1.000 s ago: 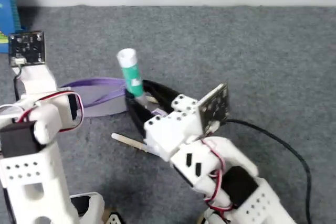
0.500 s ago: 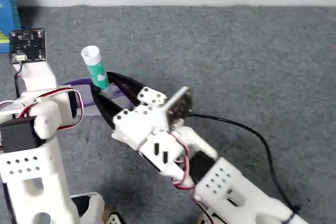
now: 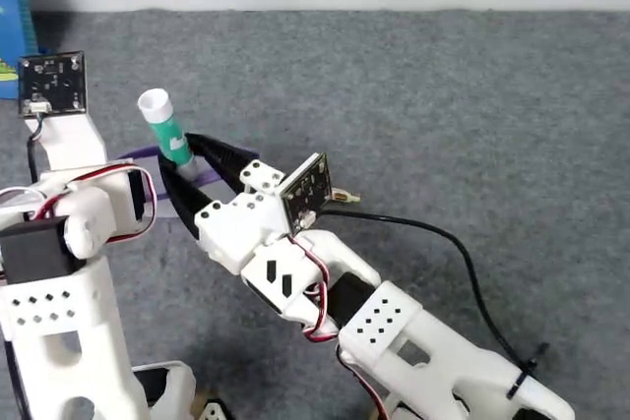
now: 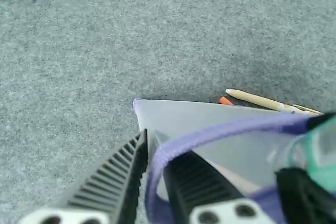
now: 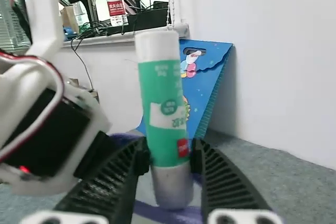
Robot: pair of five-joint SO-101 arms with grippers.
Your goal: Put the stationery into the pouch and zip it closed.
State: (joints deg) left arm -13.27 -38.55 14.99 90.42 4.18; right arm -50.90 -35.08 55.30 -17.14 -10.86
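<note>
A green-and-white glue stick stands upright in my right gripper, which is shut on its lower part; the right wrist view shows the glue stick between the black fingers. It hangs just over the pouch, a translucent grey bag with a purple zipper edge. My left gripper is shut on that purple edge of the pouch. A wooden pencil and an orange item lie on the carpet beyond the pouch.
Grey carpet covers the table, with open room to the right and back. A blue box leans against the wall at the far left, close behind the left arm.
My right gripper has carried the glue stick leftward across the carpet to the pouch mouth beside the left arm. The left arm has kept still on the pouch edge.
</note>
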